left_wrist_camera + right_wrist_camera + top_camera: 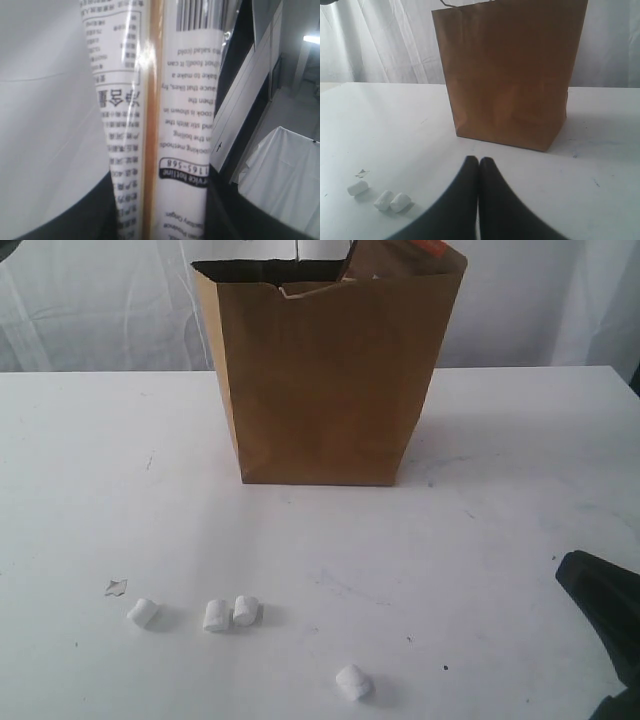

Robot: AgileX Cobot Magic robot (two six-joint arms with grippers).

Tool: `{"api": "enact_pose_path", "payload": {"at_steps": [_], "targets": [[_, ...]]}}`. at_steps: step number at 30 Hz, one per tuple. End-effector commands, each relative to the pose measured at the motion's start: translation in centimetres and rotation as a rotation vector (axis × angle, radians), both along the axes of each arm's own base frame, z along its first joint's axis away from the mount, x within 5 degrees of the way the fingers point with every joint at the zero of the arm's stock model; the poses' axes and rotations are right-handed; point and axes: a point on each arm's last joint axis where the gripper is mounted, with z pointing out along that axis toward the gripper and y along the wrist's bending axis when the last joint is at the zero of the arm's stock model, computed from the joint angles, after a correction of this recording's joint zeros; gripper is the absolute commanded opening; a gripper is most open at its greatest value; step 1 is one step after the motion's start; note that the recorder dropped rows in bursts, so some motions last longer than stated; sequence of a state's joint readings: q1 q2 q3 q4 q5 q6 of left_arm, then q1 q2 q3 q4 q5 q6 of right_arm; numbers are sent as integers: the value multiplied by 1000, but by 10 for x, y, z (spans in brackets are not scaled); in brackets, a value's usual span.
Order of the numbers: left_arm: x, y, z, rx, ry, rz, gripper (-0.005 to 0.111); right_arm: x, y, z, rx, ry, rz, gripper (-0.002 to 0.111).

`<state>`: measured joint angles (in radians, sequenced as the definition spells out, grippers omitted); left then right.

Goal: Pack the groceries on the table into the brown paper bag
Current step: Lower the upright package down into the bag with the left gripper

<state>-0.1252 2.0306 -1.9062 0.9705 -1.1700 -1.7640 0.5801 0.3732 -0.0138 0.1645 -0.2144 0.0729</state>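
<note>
The brown paper bag (pixel 325 380) stands upright at the back middle of the table (pixel 520 490); a brown pouch top (pixel 400 258) pokes out of its mouth. Several white marshmallows lie near the front: one (pixel 142 613), a touching pair (pixel 216 615) (pixel 246 610), and another (pixel 353 682). In the left wrist view my left gripper (pixel 157 200) is shut on a long noodle pack (pixel 185 100), white wrapper with printed text. My right gripper (pixel 479 160) is shut on nothing, low over the table facing the bag (pixel 510 75); it shows dark at the right edge (pixel 568 570).
A small grey scrap (pixel 116 587) lies left of the marshmallows. White curtains hang behind the table. Three marshmallows (pixel 383 200) also show in the right wrist view, off to one side of the shut fingers.
</note>
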Motion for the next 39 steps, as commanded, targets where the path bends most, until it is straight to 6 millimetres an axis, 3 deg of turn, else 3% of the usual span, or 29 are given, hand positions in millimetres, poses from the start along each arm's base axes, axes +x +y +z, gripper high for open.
{"api": "enact_pose_path", "payload": {"at_steps": [1,9,26,34,39], "targets": [[-8,8,20,-155,-31,-35,0,0,-1,-1,5,-4,-6,0],[6,8,0,-224,90,-89,0,0,-1,-1,5,-4,-6,0],[6,2,-8,-129,90,-92,0,0,-1,-1,5,-4,-6,0],[16,5,-14,-77,116,41,0,0,-1,-1,5,-4,-6,0],[27,-4,-36,-78,188,39,0,0,-1,-1,5,-4,-6,0]]}}
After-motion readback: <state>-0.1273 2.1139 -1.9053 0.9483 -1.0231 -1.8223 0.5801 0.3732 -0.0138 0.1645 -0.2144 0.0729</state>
